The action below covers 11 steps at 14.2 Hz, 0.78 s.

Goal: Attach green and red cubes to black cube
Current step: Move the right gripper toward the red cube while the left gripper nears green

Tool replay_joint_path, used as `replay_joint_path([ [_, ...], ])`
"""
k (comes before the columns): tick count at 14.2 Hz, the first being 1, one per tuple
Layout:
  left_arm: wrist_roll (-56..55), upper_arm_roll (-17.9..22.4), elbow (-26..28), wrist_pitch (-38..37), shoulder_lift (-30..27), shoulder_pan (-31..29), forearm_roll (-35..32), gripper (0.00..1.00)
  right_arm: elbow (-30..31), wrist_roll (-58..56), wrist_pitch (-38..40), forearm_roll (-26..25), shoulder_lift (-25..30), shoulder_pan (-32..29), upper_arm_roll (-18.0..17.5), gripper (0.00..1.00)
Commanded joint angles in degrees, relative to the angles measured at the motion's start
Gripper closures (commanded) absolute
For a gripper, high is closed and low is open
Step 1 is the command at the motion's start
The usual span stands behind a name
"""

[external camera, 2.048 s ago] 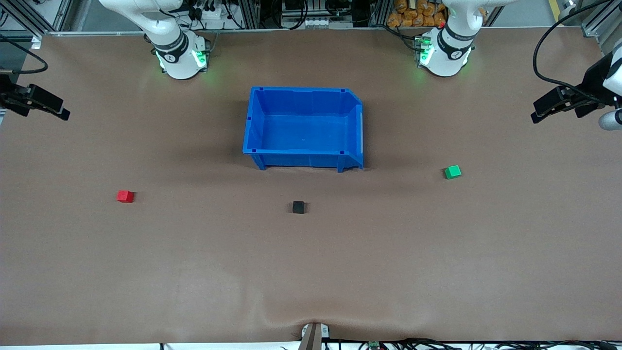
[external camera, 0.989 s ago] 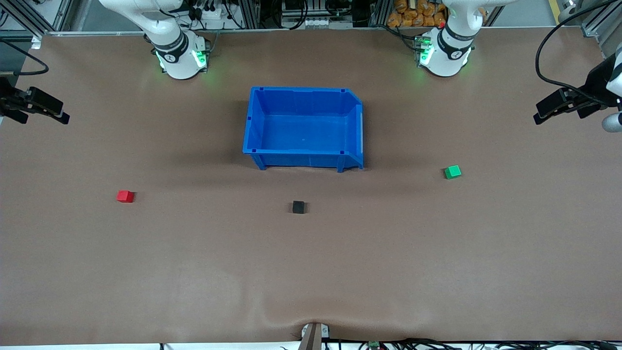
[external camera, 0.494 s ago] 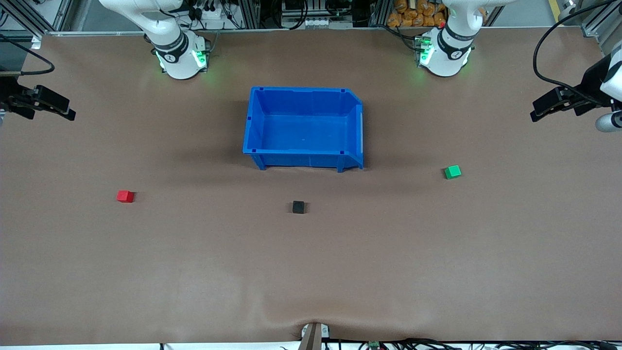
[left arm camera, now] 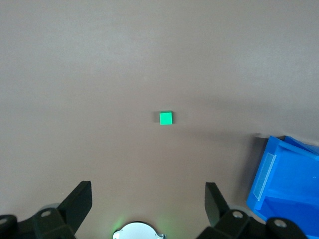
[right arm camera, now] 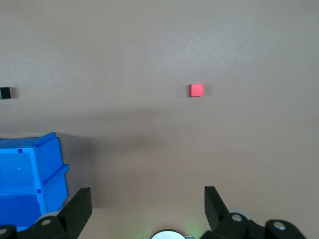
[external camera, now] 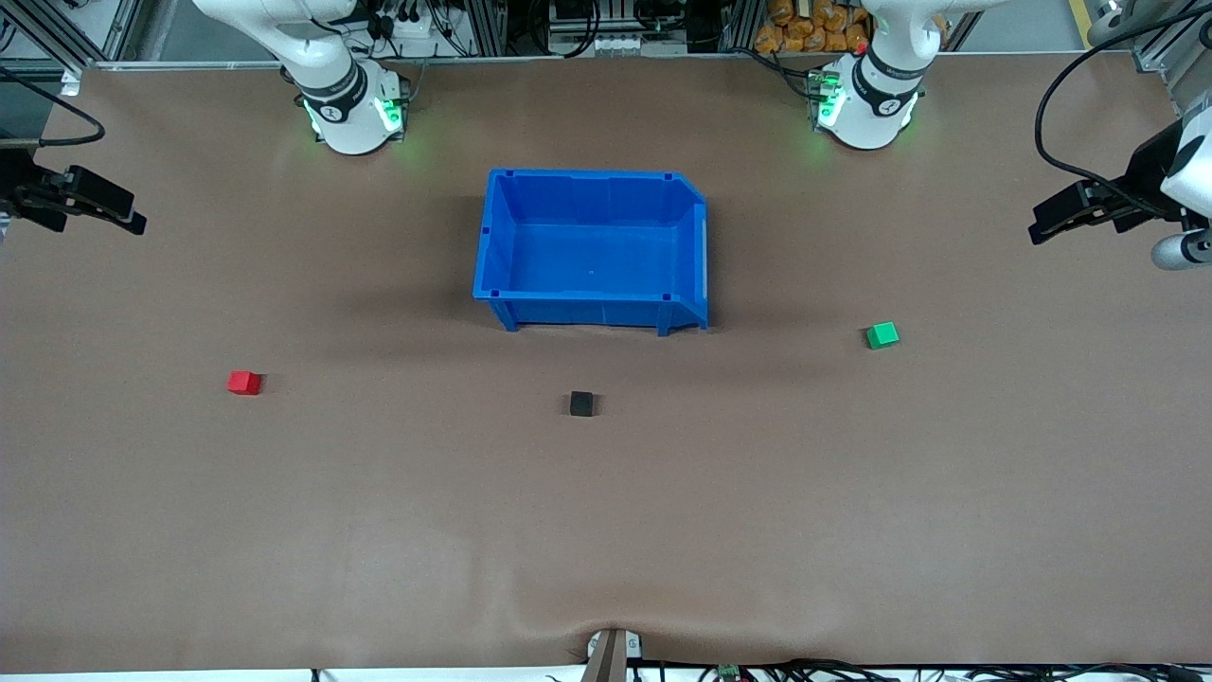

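Blue bin [external camera: 592, 248] sits mid-table, used as ref for everything below. Open-topped, nothing inside it: bare blue floor visible in front view. One short side wall is cut lower, facing the left arm's end of table. Bin corner also shows in both wrist views [left arm camera: 286, 184] [right arm camera: 30, 169].

Black cube [external camera: 581, 404]: on table, nearer the front cam than the bin, roughly in line w/ bin's middle, apart from it. Also seen in right wrist view [right arm camera: 5, 92].

Red cube [external camera: 243, 383]: on table, well apart from bin, toward right arm's end, nearer the cam than bin. Right wrist view has it [right arm camera: 197, 90] alone on bare mat.

Green cube [external camera: 882, 335]: on table, toward left arm's end from bin, a bit nearer cam than bin's front wall. Left wrist view [left arm camera: 166, 118] shows it alone on mat.

All 3 cubes separate, none touching.

Left gripper [external camera: 1042, 225]: up in the air over table edge at left arm's end, well away from bin. Jaws wide, holding nothing.

Right gripper [external camera: 128, 220]: over the table edge at right arm's end, also well away from bin. Jaws wide, nothing between them.
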<state>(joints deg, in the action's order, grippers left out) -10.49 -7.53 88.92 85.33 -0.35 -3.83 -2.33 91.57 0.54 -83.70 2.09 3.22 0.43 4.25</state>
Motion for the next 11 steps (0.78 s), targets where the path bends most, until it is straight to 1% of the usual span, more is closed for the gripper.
replay_joint_path([
  [1, 0.2, -0.4, -0.8, -0.4, 1.2, -0.4, -0.7, 0.00, -0.6, 1.1, 0.3, -0.2, -0.4, 0.7, 0.2, 0.00],
  [6, 0.0, -0.2, 0.0, -0.2, 3.5, -0.2, -0.7, 0.00, -1.1, 1.3, 0.3, -0.1, -1.3, 1.1, 0.1, 0.00],
  [11, 0.1, -0.5, 0.1, 1.4, 8.2, -0.1, -0.7, 0.00, -1.1, 1.2, 0.2, -0.1, -2.2, 1.7, 0.1, 0.00],
])
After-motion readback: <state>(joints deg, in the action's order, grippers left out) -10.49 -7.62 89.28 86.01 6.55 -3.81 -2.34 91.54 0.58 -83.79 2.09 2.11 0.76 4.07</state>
